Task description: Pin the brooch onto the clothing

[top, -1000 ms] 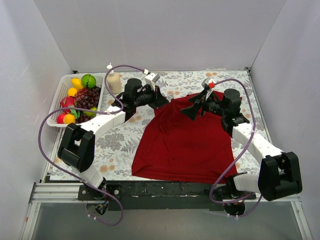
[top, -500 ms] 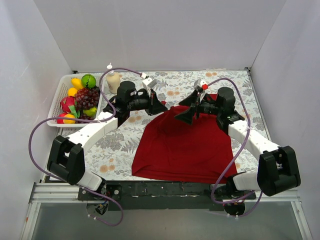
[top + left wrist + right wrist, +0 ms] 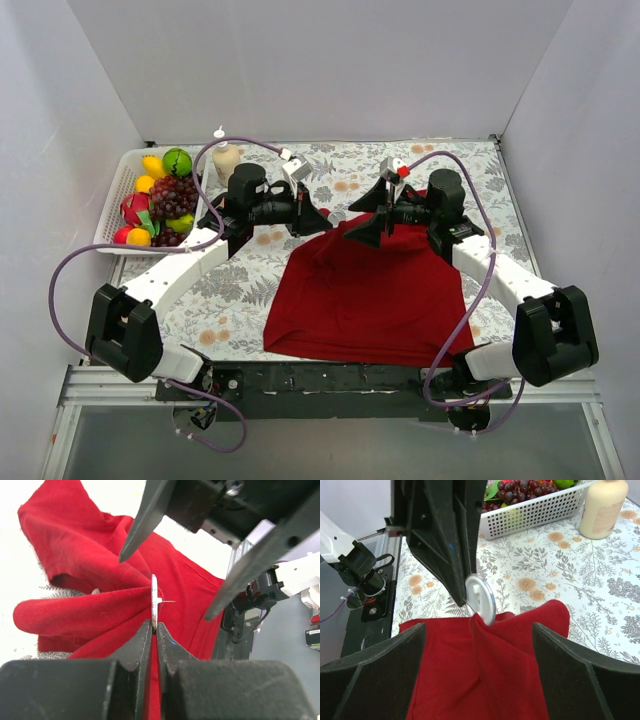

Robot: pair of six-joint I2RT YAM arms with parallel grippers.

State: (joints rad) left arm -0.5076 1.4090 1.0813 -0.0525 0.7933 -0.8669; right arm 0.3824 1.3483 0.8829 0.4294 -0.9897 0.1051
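The left claw (image 3: 154, 630) pinches the brooch (image 3: 154, 597) by its rim, along with a raised fold of the shirt (image 3: 80, 555). The right claw (image 3: 478, 627), spread wide, faces it closely, and the pin (image 3: 169, 601) juts sideways.

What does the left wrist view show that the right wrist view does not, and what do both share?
Only left wrist: the brooch edge-on, its pin sticking out. Only right wrist: the brooch's round face, the fruit basket and bottle. Both: the left gripper shut on the brooch, the shirt bunched against it, the right gripper open.
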